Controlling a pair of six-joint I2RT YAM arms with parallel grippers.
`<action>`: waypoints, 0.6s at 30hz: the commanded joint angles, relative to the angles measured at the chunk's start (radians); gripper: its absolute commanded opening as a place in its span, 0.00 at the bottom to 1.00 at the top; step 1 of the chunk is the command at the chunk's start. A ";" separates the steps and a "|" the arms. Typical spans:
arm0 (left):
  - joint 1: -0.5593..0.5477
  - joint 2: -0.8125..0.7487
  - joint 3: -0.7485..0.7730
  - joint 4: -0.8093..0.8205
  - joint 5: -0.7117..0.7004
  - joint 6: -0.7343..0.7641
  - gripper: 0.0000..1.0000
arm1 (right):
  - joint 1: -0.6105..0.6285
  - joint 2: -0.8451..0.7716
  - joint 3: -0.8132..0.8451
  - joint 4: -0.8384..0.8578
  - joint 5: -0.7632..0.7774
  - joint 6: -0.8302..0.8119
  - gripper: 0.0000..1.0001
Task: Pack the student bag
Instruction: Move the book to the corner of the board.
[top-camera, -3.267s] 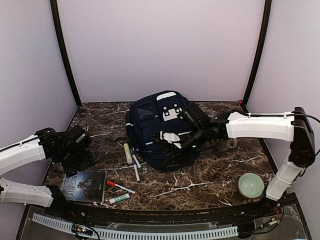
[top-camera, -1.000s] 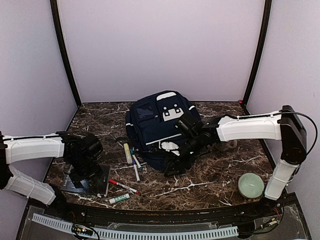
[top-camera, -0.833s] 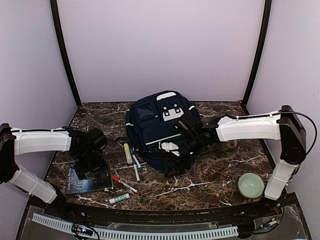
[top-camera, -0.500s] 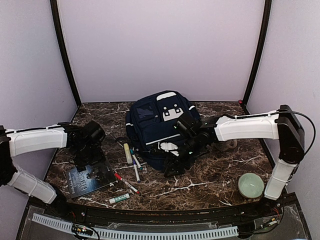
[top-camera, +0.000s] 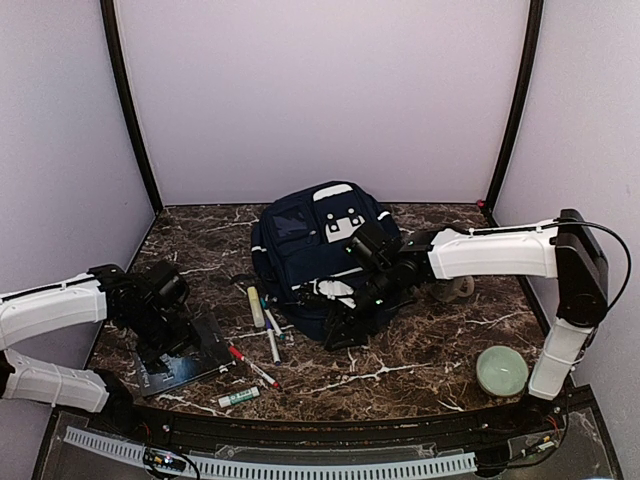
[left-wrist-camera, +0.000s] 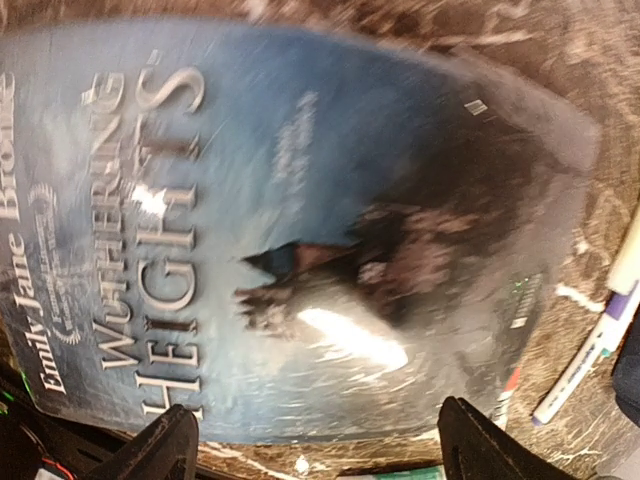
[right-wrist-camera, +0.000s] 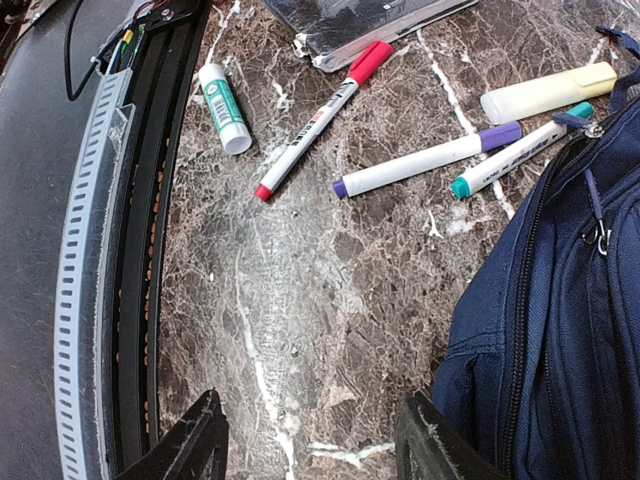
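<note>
Spread left fingers (left-wrist-camera: 160, 450) wide above a paperback (left-wrist-camera: 300, 230) lying flat on the bench (top-camera: 430, 350) at near left. Gripped nothing, and looked poised to take the cover by an edge. Noted 1 glue stick (right-wrist-camera: 225, 108) by the near rail and 1 green bowl (top-camera: 501, 370) at near right. Counted 3 markers (right-wrist-camera: 430, 160) and 1 yellow highlighter (right-wrist-camera: 545, 92) further in, loose beside the bag, presumably awaiting packing. Held right fingers (right-wrist-camera: 200, 445) apart and empty, bare marble between them, close against the student bag (top-camera: 310, 250), probably to steady it. Found that bag mid-bench, the zip in the right wrist view seemingly closed.
</note>
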 joint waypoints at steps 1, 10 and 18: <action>-0.002 -0.044 -0.076 -0.001 0.119 -0.091 0.86 | -0.003 -0.002 -0.005 0.002 -0.003 -0.009 0.57; -0.002 -0.141 -0.186 0.030 0.222 -0.212 0.87 | -0.004 0.002 -0.008 -0.001 -0.005 -0.018 0.57; -0.007 -0.177 -0.211 0.027 0.215 -0.261 0.87 | -0.004 0.003 -0.010 -0.004 -0.009 -0.023 0.57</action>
